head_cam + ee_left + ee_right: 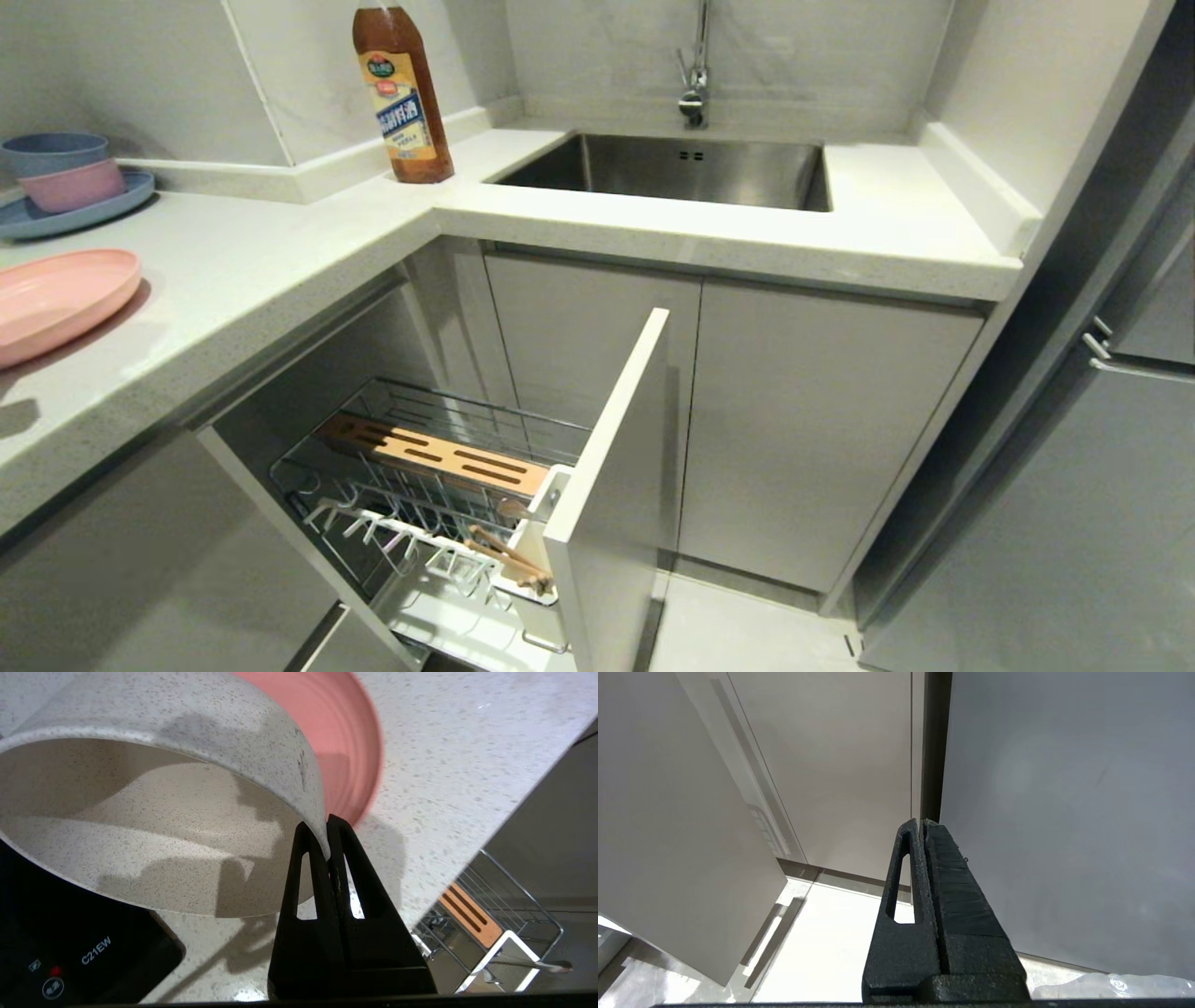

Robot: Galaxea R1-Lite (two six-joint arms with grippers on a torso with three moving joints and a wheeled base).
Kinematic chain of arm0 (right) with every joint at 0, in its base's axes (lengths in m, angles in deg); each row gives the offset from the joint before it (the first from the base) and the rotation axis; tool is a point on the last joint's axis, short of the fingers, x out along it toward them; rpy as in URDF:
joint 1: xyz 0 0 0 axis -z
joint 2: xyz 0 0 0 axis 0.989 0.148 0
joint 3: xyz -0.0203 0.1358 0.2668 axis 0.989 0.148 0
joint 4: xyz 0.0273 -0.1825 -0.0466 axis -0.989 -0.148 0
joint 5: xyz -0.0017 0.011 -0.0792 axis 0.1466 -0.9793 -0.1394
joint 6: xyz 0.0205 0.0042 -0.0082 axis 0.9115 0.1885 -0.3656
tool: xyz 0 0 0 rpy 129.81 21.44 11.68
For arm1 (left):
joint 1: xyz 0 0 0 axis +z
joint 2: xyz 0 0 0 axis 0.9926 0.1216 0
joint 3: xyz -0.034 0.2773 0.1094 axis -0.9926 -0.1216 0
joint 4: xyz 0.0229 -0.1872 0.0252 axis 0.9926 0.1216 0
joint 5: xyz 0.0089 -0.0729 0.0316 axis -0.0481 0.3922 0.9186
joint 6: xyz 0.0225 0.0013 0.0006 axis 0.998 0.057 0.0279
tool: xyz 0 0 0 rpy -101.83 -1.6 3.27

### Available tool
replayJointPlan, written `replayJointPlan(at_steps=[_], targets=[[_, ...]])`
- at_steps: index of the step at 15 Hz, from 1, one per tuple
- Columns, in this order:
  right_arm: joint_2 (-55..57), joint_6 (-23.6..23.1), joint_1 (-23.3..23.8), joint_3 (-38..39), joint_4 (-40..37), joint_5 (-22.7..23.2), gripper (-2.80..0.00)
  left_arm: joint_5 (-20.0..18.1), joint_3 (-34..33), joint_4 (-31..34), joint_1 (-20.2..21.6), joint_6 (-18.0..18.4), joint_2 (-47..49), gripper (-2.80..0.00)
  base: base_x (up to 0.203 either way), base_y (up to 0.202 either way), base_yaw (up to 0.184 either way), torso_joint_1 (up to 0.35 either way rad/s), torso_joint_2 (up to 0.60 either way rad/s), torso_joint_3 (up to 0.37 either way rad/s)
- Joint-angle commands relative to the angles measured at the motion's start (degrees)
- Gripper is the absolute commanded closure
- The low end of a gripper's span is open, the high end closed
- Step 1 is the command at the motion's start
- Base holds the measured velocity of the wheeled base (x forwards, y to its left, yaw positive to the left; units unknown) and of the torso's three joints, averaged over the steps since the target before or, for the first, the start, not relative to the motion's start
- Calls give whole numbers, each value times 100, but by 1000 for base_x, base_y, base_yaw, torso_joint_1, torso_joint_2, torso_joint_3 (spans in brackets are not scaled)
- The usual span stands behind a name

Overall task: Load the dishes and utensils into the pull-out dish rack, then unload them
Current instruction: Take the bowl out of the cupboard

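One utensil pair, the thin wooden chopsticks (509, 557), sits in the chrome wire pull-out rack (439, 485). The left gripper (328, 836) pinches the rim of the speckled cream-white bowl (154, 826), while the flat round pink plate (336, 742) waits on the counter just beyond its fingertips. Open room past the counter edge down to the rack; right gripper (923, 826) idle, fingers pressed together.

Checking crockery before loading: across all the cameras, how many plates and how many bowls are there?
Plates: 2 (pink plate, blue plate)
Bowls: 3 (blue bowl, pink bowl, cream-white bowl)
Total: 5
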Motion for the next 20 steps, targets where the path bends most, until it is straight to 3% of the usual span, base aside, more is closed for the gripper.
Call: replayJointPlan(at_steps=[1, 20], targets=[[0, -2, -2, 16, -1, 0, 0, 3, 4, 23, 25, -3, 217, 0, 0, 0, 0, 0, 0, 0], [0, 2, -2, 17, 1, 0, 0, 29, -14, 33, 25, -12, 594, 0, 0, 0, 0, 0, 0, 0]])
